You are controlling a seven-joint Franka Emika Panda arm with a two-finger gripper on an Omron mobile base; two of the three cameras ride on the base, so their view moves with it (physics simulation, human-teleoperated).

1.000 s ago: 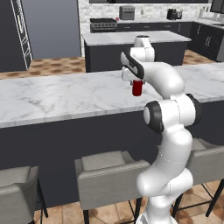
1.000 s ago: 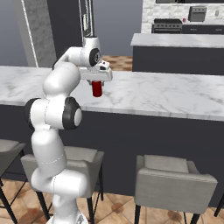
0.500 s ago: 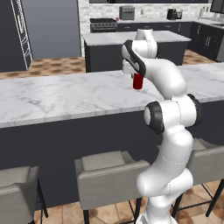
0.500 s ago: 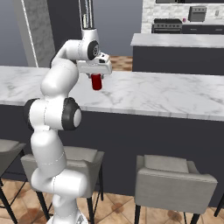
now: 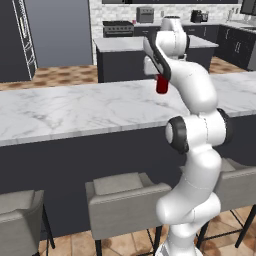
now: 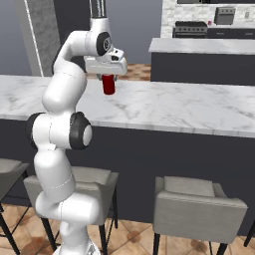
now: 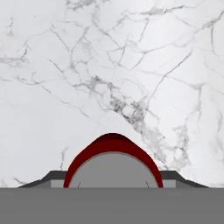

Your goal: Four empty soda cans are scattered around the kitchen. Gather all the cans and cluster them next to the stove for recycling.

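Right base view: end effector (image 6: pixel 108 79) pinches red soda can (image 6: pixel 108 85) above marble counter (image 6: pixel 164 107).

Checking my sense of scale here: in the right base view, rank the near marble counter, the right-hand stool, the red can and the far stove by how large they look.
1. Marble counter, largest.
2. Stool.
3. Stove, which looks small partly because it stands far back.
4. Red can, held above the counter; it looks smaller than the stove.
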